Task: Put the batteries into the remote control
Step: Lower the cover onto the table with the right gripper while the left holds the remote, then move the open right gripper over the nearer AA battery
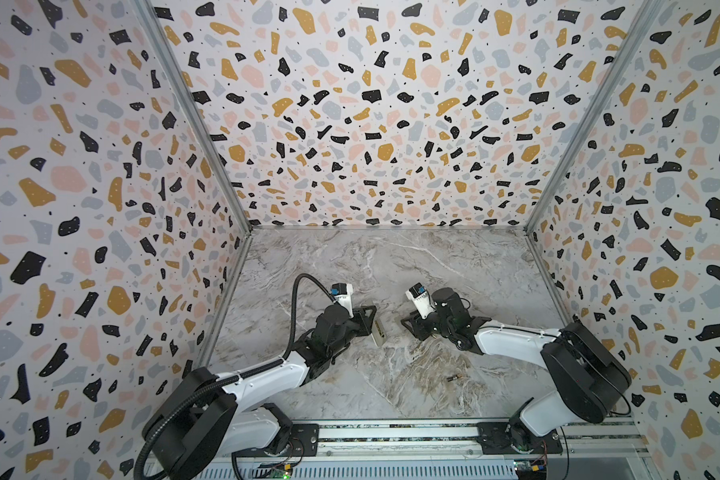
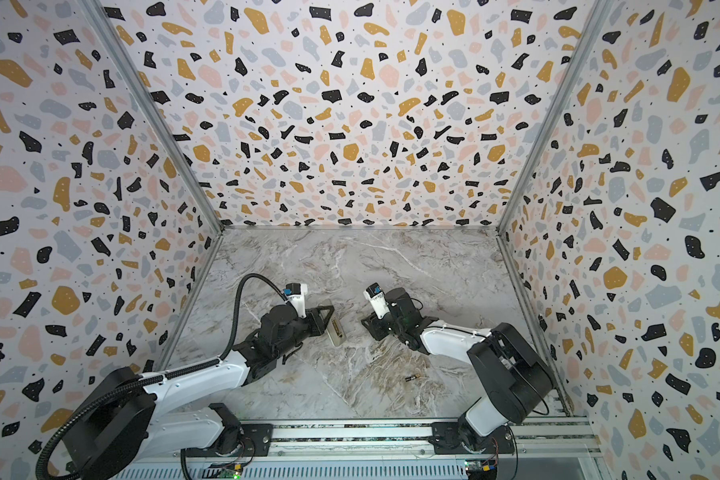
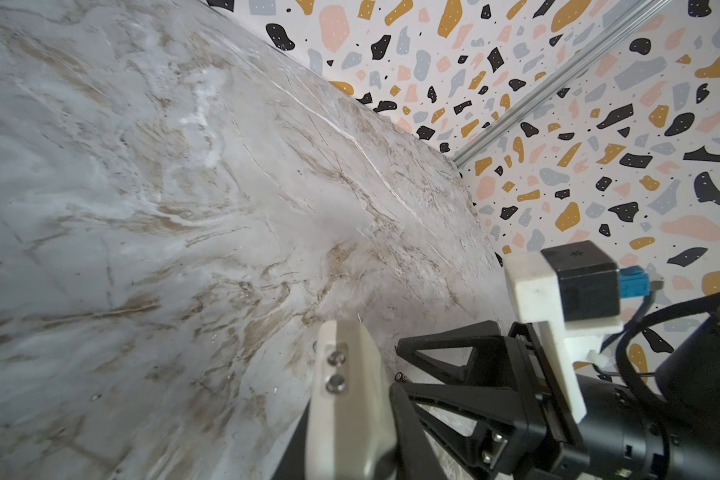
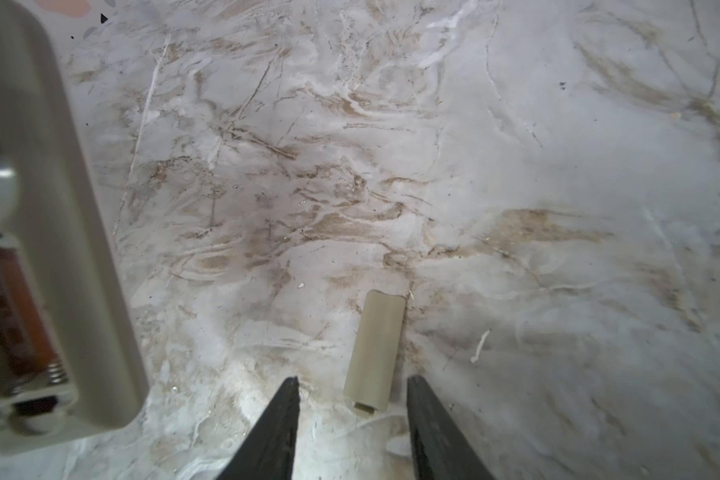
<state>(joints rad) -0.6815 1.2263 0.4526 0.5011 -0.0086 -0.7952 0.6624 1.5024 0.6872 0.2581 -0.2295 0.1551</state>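
Clamping the tilted remote control [image 1: 378, 330] mid-scene, left jaws are closed tight on it; right jaws stand parted, empty. The loose battery [image 1: 456, 377] on the desk [image 1: 350, 266] looks light, slick, roll-prone: pinch its middle.

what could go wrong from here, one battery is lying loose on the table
1. The cover plate lies on the table beyond and below the open right gripper's fingertips; closing down there might grab it while the loose battery is not yet loaded.
2. That battery is round on the smooth marble table, so a nudge may roll it.
3. The left gripper seems to hold the remote control tilted; the seated battery could slip out.
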